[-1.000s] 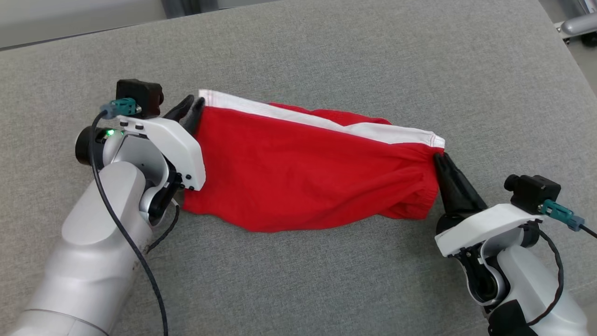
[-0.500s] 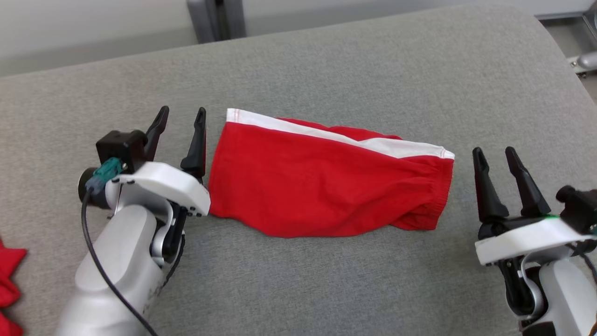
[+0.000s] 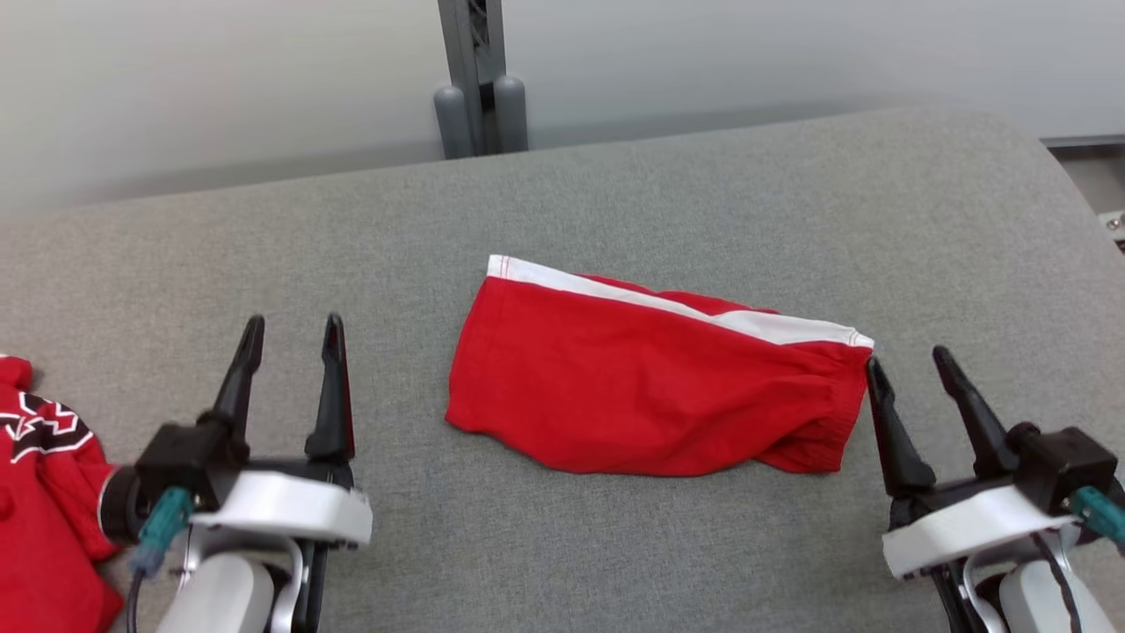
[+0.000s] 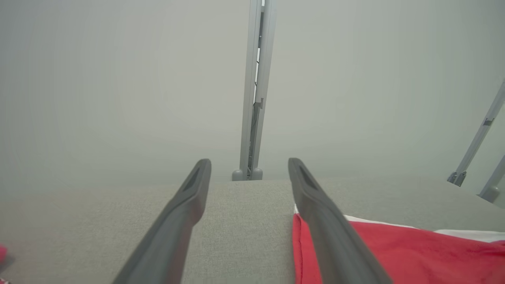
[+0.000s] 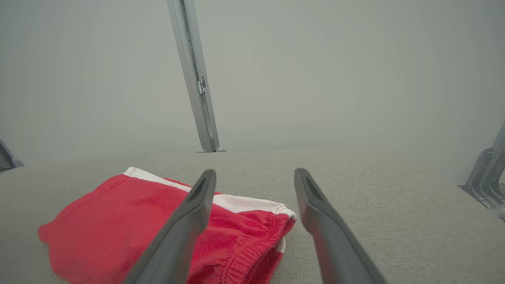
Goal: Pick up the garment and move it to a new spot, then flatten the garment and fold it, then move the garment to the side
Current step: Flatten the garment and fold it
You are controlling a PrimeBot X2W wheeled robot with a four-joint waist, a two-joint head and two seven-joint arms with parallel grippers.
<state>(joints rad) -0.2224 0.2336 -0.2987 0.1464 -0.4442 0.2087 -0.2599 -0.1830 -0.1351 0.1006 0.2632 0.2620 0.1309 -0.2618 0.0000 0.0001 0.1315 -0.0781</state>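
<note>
You can see that both pincers, pinched shut on the ends of the red cloth garment with a white stripe (image 3: 650, 387) a second ago, have let go. The left gripper (image 3: 293, 321) now stands wide open, apart from the hemmed end, and the right gripper (image 3: 905, 357) is spread just as wide, its near finger just beside the gathered elastic end. The garment lies free as a soft, slightly wrinkled oblong in the middle of the grey woven cushion surface (image 3: 615, 193), while a crumpled red garment with a black-and-white print (image 3: 44, 492) sits at the far left.
</note>
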